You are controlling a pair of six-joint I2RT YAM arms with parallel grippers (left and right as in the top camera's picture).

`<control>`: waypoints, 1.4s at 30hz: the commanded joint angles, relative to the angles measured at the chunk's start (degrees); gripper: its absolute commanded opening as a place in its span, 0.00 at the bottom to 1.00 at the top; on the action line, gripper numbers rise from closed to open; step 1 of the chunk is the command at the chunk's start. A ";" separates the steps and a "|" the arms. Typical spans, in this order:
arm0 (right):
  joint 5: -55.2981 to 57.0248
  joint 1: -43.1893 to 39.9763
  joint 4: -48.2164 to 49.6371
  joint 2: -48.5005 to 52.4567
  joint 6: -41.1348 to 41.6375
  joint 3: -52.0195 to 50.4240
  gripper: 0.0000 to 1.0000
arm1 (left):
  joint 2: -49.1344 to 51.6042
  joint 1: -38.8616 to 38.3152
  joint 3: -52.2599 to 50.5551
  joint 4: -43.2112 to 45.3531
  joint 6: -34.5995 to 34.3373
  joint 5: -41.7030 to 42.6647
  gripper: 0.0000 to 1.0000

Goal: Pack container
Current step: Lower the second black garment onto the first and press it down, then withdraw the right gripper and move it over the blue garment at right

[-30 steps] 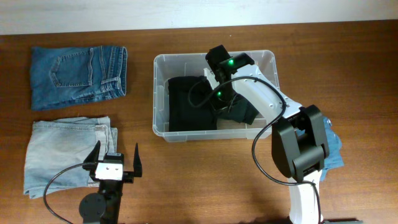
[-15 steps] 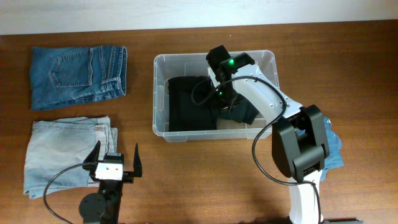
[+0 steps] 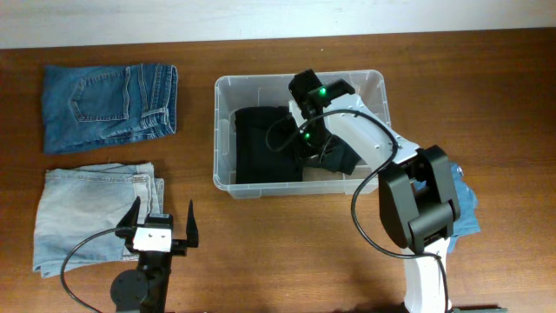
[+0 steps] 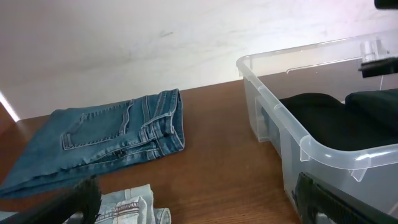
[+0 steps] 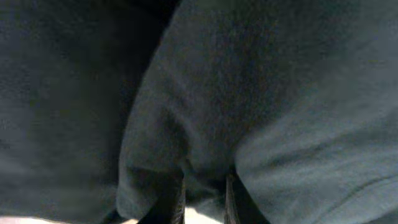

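Honestly, my main worry shows up in the overhead view. The right gripper is down inside the large rectangular clear plastic bin, which sits mid-table toward the far side. One folded black fabric garment lies flat on the left of the bin floor and another lies under the wrist on the right. If the arm lifts without letting go, I'd guess it drags that garment back out or wrecks the fold. A sideways tug could also shove the bin. The folded dark blue denim jeans at far left and the folded pale blue denim jeans at near left lie well apart from the bin. The left gripper sits at the near edge, spread wide, with nothing in it.

Left wrist view: the bin is on the right, with see-through walls, a thick rim and a rounded corner. The black garments sit below rim level.

Right wrist view: nothing but black cloth. The fingers are nearly together, with a fold of it pinched between them.
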 commanded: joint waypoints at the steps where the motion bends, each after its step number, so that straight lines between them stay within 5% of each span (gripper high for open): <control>1: -0.90 0.09 0.37 0.33 0.66 -1.66 0.16 | -0.39 0.24 -0.44 0.13 0.74 -0.24 0.99; 11: 3.15 0.07 -5.42 -1.66 0.68 5.88 0.20 | -0.39 0.24 -0.44 0.11 0.74 -0.22 1.00; 13: 7.13 0.02 -8.81 -3.13 0.68 10.34 0.40 | -0.39 0.24 -0.44 0.13 0.72 -0.24 0.99; 15: 10.97 -0.24 -12.17 -4.50 0.66 15.28 0.76 | -0.39 0.24 -0.44 0.13 0.72 -0.24 0.99; 17: 13.99 -0.79 -15.56 -5.90 0.68 20.44 0.80 | -0.39 0.24 -0.44 0.11 0.74 -0.22 0.99; 18: 15.63 -1.84 -18.78 -6.99 1.27 25.24 0.96 | -0.39 0.24 -0.44 0.13 0.74 -0.24 0.99; 19: 17.09 -2.60 -20.57 -7.54 3.41 27.74 1.00 | -0.39 0.24 -0.44 0.13 0.74 -0.24 0.99; 28: 20.00 -15.17 -35.26 -15.43 16.74 38.29 0.99 | -0.39 0.24 -0.44 0.13 0.74 -0.22 0.99; 36: 18.67 -27.19 -35.26 -29.00 31.71 32.44 0.99 | -0.39 0.24 -0.44 0.13 0.74 -0.24 0.99; 42: 18.71 -35.89 -35.23 -41.18 44.19 17.57 0.99 | -0.39 0.24 -0.44 0.13 0.74 -0.24 0.99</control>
